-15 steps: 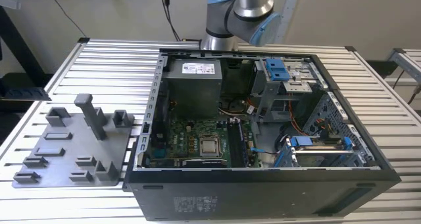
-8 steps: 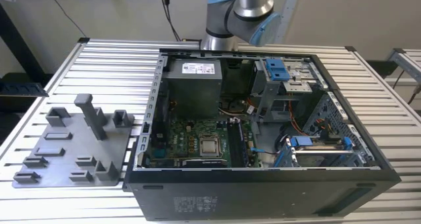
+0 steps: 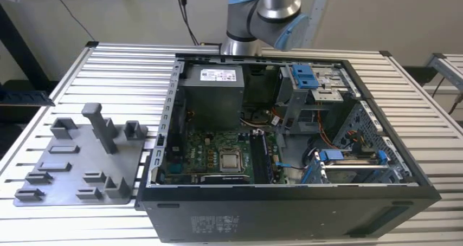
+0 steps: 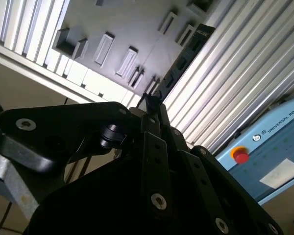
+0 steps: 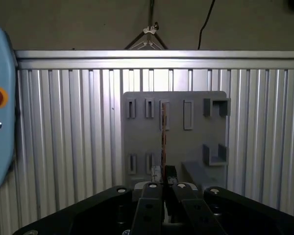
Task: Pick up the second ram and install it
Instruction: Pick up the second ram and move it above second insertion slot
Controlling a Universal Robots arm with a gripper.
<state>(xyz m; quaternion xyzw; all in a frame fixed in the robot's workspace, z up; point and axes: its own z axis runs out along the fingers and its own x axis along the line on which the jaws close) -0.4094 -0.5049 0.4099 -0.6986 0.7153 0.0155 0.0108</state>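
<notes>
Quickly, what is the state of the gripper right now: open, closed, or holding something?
Gripper: closed, holding the second ram.

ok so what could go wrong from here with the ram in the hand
The hand pinches the second ram near one end, so its long free part could tilt or slip in transit. The memory slots in the case sit in a tight spot with cables close by; a tilted stick might snag or fail to seat.
</notes>
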